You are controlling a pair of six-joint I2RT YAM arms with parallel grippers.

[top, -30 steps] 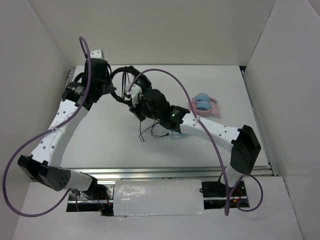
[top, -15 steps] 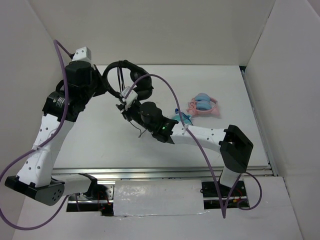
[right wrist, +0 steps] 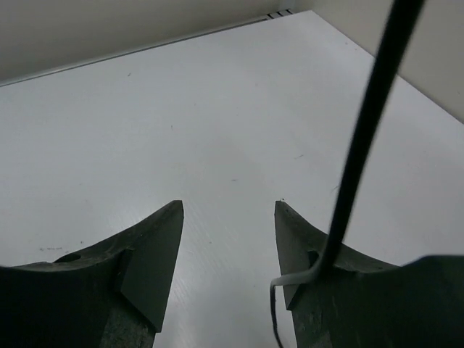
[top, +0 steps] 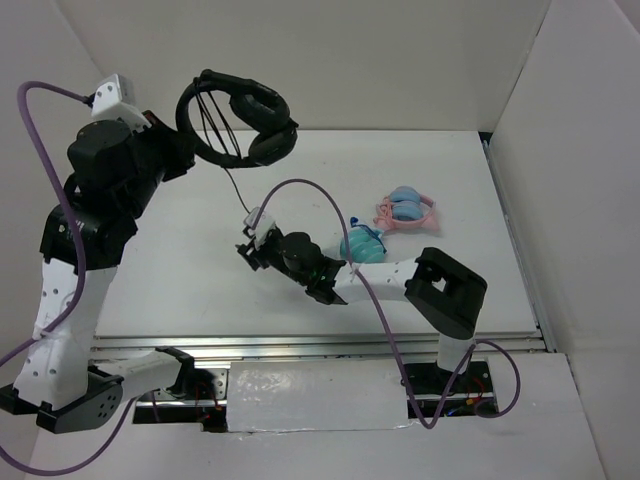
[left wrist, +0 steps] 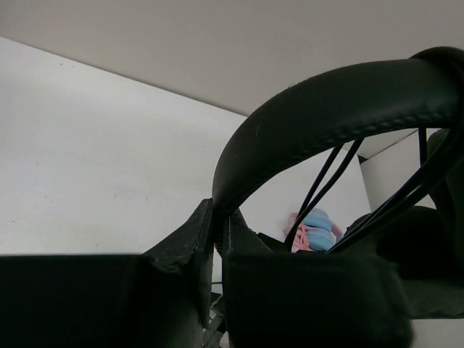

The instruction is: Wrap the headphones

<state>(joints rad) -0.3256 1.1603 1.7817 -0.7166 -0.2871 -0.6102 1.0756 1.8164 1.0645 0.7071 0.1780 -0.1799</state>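
Note:
The black headphones (top: 262,128) hang high above the far left of the table. My left gripper (top: 188,138) is shut on their headband (left wrist: 326,101), and the jaws (left wrist: 217,214) pinch its left end. Several cable strands (left wrist: 325,174) cross the inside of the band. The thin black cable (top: 236,192) drops from the headphones to my right gripper (top: 249,241). That gripper (right wrist: 228,206) is open low over the table, with the cable between its jaws. The cable (right wrist: 362,145) runs down along the inner edge of its right finger (right wrist: 297,239).
Teal headphones (top: 362,243) lie beside the right forearm. Pink-and-blue headphones (top: 407,210) lie further right, and also show in the left wrist view (left wrist: 316,229). White walls enclose the table at the back and both sides. A purple hose loops over the right arm.
My left arm has lifted the headphones up and toward the back left. My right gripper has moved nearer and left, lower over the table. The cable now stretches between them.

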